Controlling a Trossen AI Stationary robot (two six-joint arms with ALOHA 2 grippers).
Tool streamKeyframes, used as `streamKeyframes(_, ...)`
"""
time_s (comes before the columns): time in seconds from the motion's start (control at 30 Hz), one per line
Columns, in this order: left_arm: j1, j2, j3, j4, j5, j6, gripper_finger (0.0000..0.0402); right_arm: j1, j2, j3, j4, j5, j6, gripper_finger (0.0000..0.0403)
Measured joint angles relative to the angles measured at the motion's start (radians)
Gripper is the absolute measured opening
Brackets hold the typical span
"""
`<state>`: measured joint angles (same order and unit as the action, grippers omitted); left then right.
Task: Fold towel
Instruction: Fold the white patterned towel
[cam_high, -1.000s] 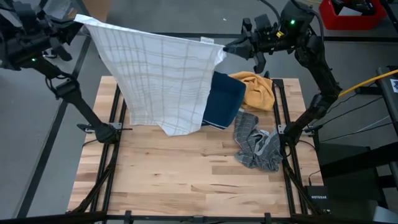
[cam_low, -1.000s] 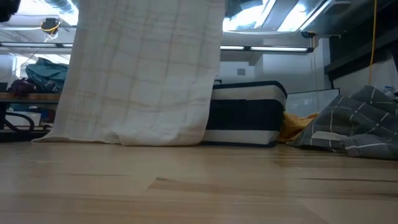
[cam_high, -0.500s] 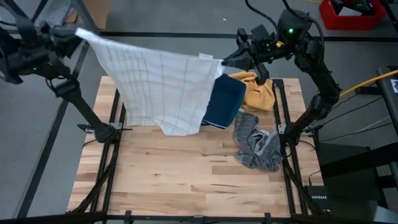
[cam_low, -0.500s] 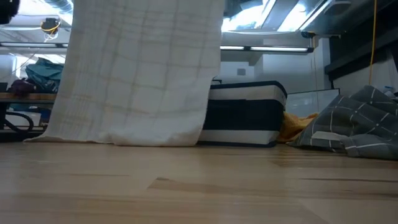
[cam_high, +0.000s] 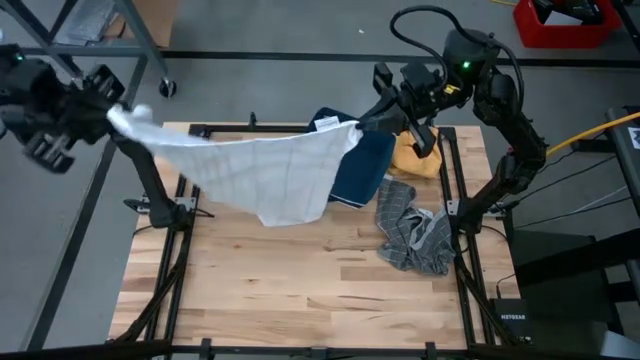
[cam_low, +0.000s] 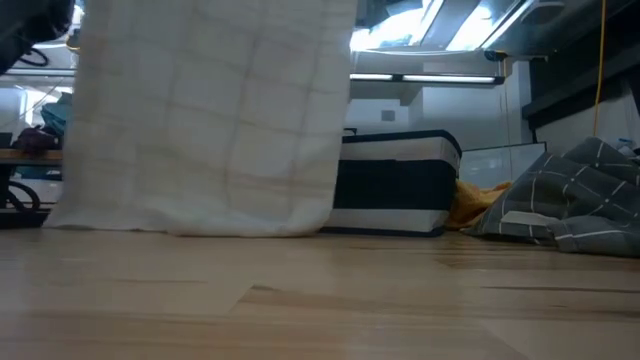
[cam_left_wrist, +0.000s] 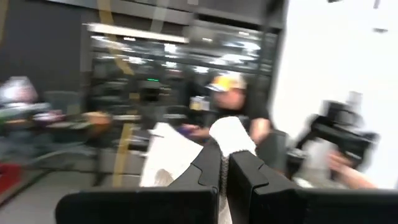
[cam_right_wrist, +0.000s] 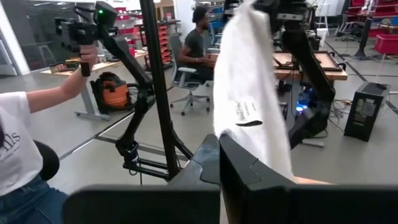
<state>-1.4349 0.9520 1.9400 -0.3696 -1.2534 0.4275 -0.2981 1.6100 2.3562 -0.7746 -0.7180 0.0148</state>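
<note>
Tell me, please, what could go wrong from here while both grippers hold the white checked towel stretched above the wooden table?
The white checked towel hangs between the left gripper and the right gripper, each shut on a corner, so a pinch could slip. Its lower edge reaches the wooden table beside the folded navy towel, so laying it down may drape it over that towel. The crumpled grey checked cloth and yellow cloth crowd the right side, limiting flat folding space.

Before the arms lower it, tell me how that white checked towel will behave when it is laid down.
The white checked towel is probably floppy: it sags between the left gripper and right gripper, each shut on a corner. It seems light, hanging in thin folds. Its lower edge hangs smooth at the table, but it will likely bunch rather than lie flat.
</note>
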Motion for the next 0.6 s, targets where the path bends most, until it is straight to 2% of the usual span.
streamKeyframes(0.3,-0.197,-0.005,0.005,-0.345,0.08,-0.312,0.0,-0.003,0.0,0.0,-0.001,0.003,-0.001,0.0)
streamKeyframes(0.47,-0.229,-0.007,0.004,-0.571,0.164,-0.483,0.0,-0.003,0.001,0.0,-0.005,0.013,-0.001,0.0)
streamKeyframes(0.6,-0.215,0.002,-0.025,-0.735,0.118,-0.643,0.0,-0.002,0.001,-0.006,-0.012,0.031,-0.001,0.0)
